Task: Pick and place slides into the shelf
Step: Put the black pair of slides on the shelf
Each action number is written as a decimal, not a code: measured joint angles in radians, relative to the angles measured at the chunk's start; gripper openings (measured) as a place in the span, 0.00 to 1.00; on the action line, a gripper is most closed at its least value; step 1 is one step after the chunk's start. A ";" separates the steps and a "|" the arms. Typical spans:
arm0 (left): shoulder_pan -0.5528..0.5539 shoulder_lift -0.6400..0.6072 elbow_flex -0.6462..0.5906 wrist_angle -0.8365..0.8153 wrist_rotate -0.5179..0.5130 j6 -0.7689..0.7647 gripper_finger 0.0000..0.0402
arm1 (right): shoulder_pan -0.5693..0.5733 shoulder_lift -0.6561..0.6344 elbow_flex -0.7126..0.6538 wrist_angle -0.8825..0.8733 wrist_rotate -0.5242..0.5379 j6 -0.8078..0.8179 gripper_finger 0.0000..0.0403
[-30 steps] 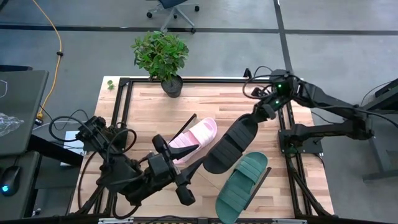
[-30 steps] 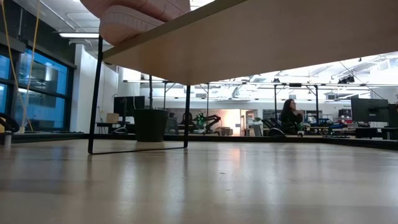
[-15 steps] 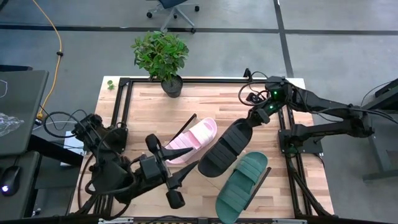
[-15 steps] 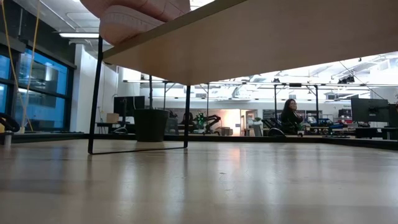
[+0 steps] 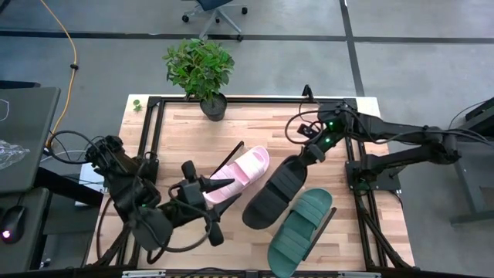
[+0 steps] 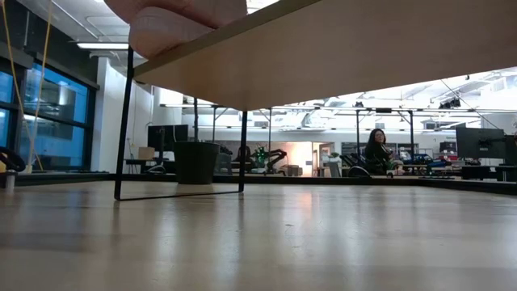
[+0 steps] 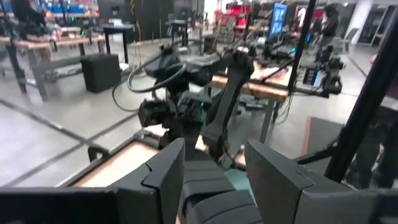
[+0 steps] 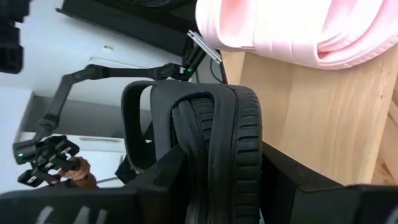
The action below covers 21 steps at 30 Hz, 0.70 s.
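as right pincer (image 5: 314, 152) grips black slide (image 5: 272, 195), pink slide (image 5: 238, 174) shelved

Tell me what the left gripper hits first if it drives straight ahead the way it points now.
Probably the black slide, held at its heel by the right gripper. The left gripper points right across the table, fingers open; the pink slide lies just beside that line.

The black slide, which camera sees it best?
The high view: it shows the whole black slide over the shelf between the pink and green ones, its heel gripped by the right gripper. The right wrist view shows only part of it close up. The left wrist view catches a bit; the low view none.
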<state>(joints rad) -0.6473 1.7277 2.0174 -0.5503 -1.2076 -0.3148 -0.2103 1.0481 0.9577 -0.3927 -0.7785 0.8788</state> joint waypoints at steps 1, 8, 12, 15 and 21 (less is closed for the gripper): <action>0.000 0.000 0.000 -0.028 0.000 -0.030 0.39 | 0.006 0.008 0.000 0.000 0.007 -0.005 0.31; 0.000 0.000 0.000 -0.116 0.004 -0.136 0.39 | 0.022 0.077 0.000 0.002 0.019 -0.040 0.31; 0.000 0.000 0.000 -0.121 0.008 -0.136 0.39 | 0.022 0.094 0.000 0.011 0.021 -0.042 0.31; 0.000 0.000 0.000 -0.128 0.014 -0.137 0.39 | 0.022 0.097 0.000 0.020 0.017 -0.042 0.31; 0.000 0.000 0.000 -0.133 0.023 -0.138 0.39 | 0.049 0.097 0.000 0.023 0.020 -0.023 0.31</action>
<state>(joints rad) -0.6472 1.7279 2.0174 -0.6835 -1.1851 -0.4530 -0.1609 1.1450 0.9577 -0.3697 -0.7588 0.8558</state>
